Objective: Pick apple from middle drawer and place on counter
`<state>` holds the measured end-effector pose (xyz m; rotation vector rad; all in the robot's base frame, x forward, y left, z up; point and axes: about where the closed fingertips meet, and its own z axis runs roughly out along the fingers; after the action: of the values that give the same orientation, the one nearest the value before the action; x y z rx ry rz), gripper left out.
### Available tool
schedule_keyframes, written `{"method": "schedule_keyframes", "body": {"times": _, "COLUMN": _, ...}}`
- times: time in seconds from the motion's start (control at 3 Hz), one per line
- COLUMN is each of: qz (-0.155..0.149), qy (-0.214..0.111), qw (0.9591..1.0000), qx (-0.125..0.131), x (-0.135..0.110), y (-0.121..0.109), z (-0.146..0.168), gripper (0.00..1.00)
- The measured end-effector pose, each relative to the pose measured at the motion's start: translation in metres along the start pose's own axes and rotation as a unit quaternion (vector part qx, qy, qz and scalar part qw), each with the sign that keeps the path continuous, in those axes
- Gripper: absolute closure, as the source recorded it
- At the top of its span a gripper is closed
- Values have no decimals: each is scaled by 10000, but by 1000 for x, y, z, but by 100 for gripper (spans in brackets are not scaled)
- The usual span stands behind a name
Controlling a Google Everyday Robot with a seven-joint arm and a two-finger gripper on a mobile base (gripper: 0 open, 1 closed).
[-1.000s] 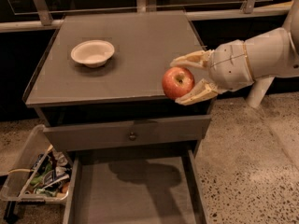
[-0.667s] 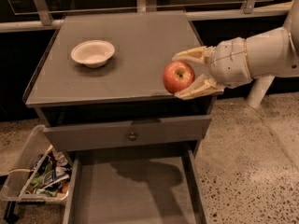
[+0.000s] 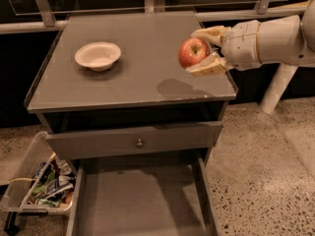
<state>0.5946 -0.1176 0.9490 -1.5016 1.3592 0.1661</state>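
The red apple (image 3: 193, 52) with yellowish patches is held in my gripper (image 3: 201, 51), whose pale fingers (image 3: 208, 68) are shut on it from the right. The apple hangs above the right part of the grey-brown counter (image 3: 142, 58), and its shadow lies on the top just below it. The white arm reaches in from the right edge of the view. The middle drawer (image 3: 140, 200) is pulled out at the bottom, its flat grey floor bare.
A white bowl (image 3: 98, 55) sits on the counter's left part. A drawer front with a round metal knob (image 3: 140, 143) stands slightly open above the pulled-out drawer. A clear bin of packets (image 3: 44, 186) sits on the terrazzo floor at lower left.
My gripper has carried the apple up and a little back over the counter's right side. The drawers and the bowl have not moved.
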Motion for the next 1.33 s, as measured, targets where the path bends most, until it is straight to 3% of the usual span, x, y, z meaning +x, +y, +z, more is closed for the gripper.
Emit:
{"method": "schedule_keyframes", "body": {"times": 0.33, "qz": 227, "qy": 189, "qw": 9990, "qx": 334, "x": 17, "y": -25, "z": 12, "gripper": 100}}
{"method": "schedule_keyframes", "body": {"times": 0.67, "qz": 347, "qy": 396, "qw": 9976, "qx": 443, "x": 35, "y": -43, "z": 32, "gripper": 100}}
{"method": "schedule_keyframes", "body": {"times": 1.33, "qz": 470, "qy": 382, "qw": 9967, "qx": 546, "x": 72, "y": -67, "z": 66, "gripper": 100}}
